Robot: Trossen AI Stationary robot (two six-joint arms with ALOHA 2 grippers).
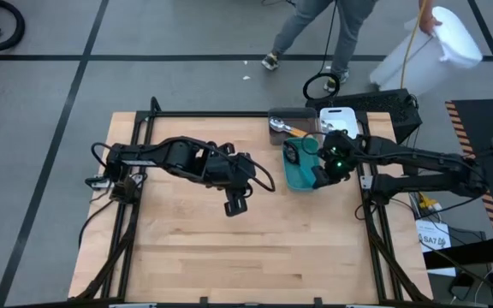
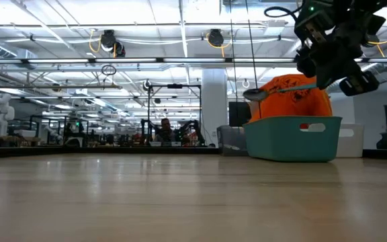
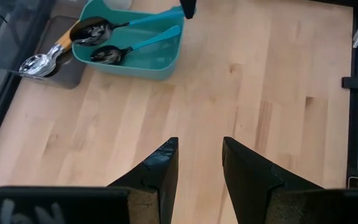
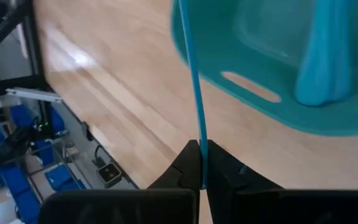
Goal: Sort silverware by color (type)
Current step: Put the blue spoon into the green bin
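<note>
My right gripper hangs over the teal bin, shut on a light-blue-handled spoon held above the bin, its head toward the bin's far end. A second light-blue-handled spoon lies flat inside the teal bin. Orange-handled spoons lie in the gray bin beyond it. My left gripper hovers open over bare tabletop at mid-table, holding nothing. My right gripper pinches the spoon's thin blue handle near its free end between its two fingers. The handle runs off from the fingertips, at a steep angle to the fingers. The spoon is lifted clear above the bin, roughly level, its head away from the gripper.
A white bin stands at the far right beside the gray one. Black frame rails border the table's sides. A person walks on the floor beyond the far edge. Bare wood covers the near half.
</note>
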